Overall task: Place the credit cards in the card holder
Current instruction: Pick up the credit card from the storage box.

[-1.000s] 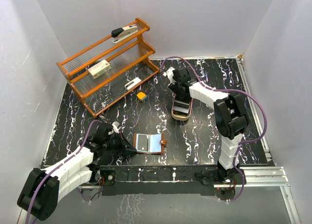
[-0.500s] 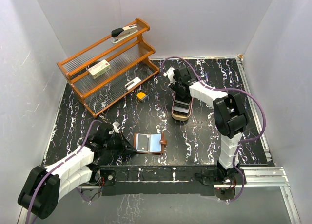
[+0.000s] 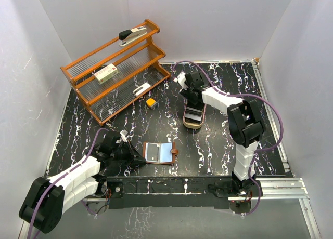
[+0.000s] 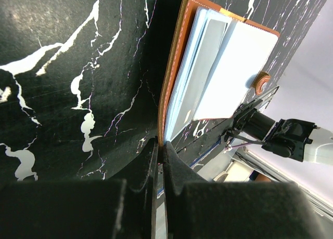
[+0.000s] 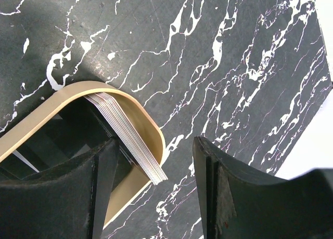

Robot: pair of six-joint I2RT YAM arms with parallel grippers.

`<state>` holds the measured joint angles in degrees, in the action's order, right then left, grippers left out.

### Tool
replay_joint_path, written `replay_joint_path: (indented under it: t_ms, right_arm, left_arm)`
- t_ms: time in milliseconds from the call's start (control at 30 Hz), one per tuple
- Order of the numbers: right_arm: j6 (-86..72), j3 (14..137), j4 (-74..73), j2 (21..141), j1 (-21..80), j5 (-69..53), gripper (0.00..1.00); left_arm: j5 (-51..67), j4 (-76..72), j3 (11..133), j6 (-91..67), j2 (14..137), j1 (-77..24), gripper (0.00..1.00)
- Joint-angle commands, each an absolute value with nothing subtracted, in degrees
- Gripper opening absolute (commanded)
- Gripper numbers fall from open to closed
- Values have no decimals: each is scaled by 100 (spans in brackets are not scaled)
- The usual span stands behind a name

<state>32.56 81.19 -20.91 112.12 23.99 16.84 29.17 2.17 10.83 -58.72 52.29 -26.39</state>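
Note:
The card holder (image 3: 159, 153) lies open near the table's front, brown leather with grey-blue pockets (image 4: 223, 67). My left gripper (image 3: 139, 157) is shut on its left leather edge, the fingertips (image 4: 161, 145) pinching the brown cover. The credit cards (image 3: 194, 114) are a stack leaning inside a tan oval tray (image 3: 191, 126). In the right wrist view the card stack (image 5: 130, 135) rests against the tray's rim (image 5: 158, 135). My right gripper (image 5: 155, 145) is open over that end. One finger (image 5: 101, 166) is inside the tray, the other (image 5: 208, 166) outside it, holding nothing.
A wooden shelf rack (image 3: 114, 67) at the back left carries a stapler (image 3: 132, 35), a small box (image 3: 105, 72) and a white item (image 3: 141, 88). A yellow-orange block (image 3: 151, 102) sits beside it. White walls enclose the black marbled table (image 3: 218, 140).
The right gripper has shifted slightly toward the tray's far end. The left gripper and the card holder have not moved.

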Motion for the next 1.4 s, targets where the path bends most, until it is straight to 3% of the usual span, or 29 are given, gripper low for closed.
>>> replay_joint_path:
  t_ms: [0,267,1100,1367]
  right_arm:
    - [3336,8304,-1655,11313,2381,1857,57]
    - [3362,8321,-1655,11407,2382,1906,58]
    - [3479,8554,-1619,11273,2382,2232,42]
    - [3402,8438,-1653,11191,2394,2172,21]
  left_arm:
    - [3046,323,1160,-5880,5114,-2672,0]
    - [3045,303,1161,-5898,5116,-2672,0]
    - [3056,58,1038,-6007,5222,-2672,0]
    - [3053,180,1149,-5932,5222,-2672,0]
